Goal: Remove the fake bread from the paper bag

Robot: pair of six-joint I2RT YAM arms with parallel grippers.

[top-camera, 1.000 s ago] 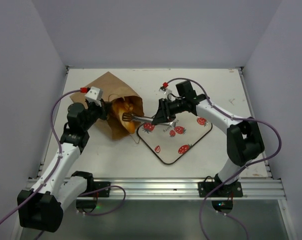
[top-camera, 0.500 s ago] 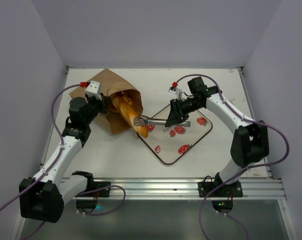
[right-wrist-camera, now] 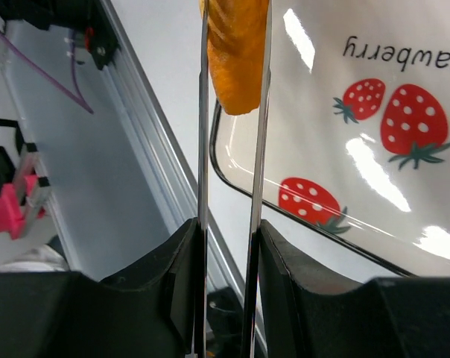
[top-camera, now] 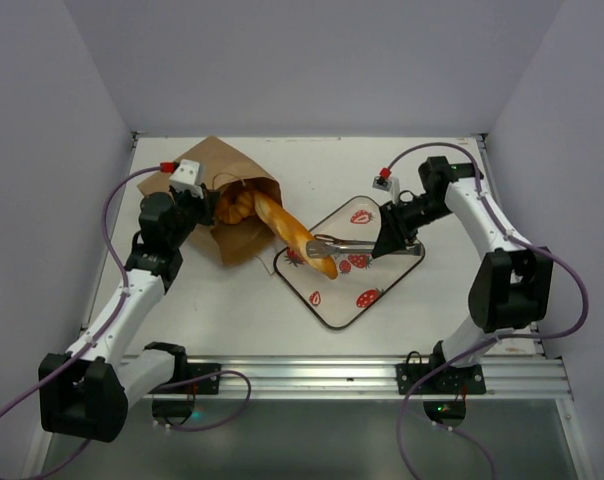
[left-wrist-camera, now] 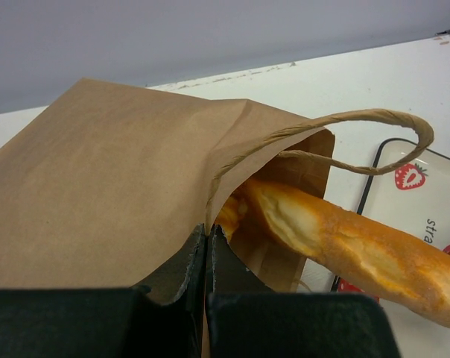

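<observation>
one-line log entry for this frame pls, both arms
left gripper: shut on paper bag rim | right gripper: shut on tongs clamping baguette | baguette: partly out of bag, tip over strawberry tray

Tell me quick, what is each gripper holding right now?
Left gripper: closed, pinching the paper bag at its rim.
Right gripper: closed on the tongs clamping the baguette.
</observation>
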